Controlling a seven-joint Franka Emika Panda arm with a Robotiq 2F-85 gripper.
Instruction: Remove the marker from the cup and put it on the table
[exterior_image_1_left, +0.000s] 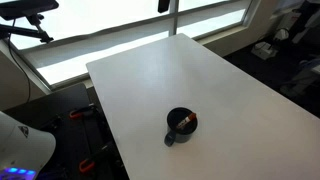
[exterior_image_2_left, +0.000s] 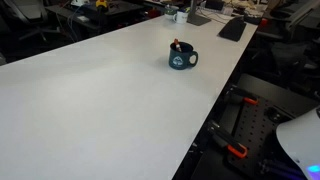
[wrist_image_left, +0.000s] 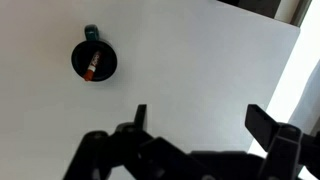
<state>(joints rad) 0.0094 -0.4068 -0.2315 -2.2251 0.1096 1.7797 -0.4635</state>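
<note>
The dark blue-black cup (exterior_image_1_left: 182, 125) stands upright on the white table (exterior_image_1_left: 190, 75) nearer its left edge in the first exterior view, and shows in both exterior views (exterior_image_2_left: 182, 58). The reddish-orange marker (wrist_image_left: 93, 66) leans inside the cup (wrist_image_left: 95, 60); its tip sticks out above the rim (exterior_image_2_left: 176, 44) and shows in the cup's mouth (exterior_image_1_left: 188, 122). In the wrist view my gripper (wrist_image_left: 197, 120) is open and empty, high above the bare table (wrist_image_left: 200, 60), with the cup far off at the upper left. A dark shape shows at the top edge of the first exterior view; the gripper does not show in the second.
Windows run behind the table's far edge (exterior_image_1_left: 120, 30). Dark floor and equipment with red clamps lie beside the table (exterior_image_2_left: 250, 120). Desks with clutter stand beyond the far end (exterior_image_2_left: 215, 12). A white robot base shows at a corner (exterior_image_1_left: 20, 145).
</note>
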